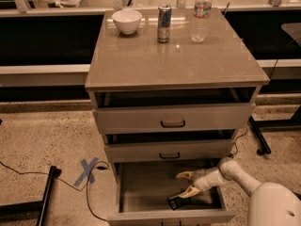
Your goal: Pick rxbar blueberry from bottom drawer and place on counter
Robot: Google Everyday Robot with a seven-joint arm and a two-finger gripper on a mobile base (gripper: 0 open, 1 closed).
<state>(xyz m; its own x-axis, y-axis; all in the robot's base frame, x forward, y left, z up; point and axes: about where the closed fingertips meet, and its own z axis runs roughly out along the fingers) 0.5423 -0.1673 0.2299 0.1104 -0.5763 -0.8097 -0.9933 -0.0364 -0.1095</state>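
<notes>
I have my gripper (183, 184) in the right half of the deep grey bottom drawer (141, 187), just behind the flat dark rxbar blueberry wrapper (175, 202) by the front wall. The glossy square counter (174, 60) lies above.

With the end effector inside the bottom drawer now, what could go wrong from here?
1. The open end effector is beside the rxbar blueberry, which lies flat near the front wall of the bottom drawer; closing may push it away.
2. The middle drawer is close above the end effector, so a straight lift might strike it.
3. The can and bottle on the counter could tip if bumped.
</notes>
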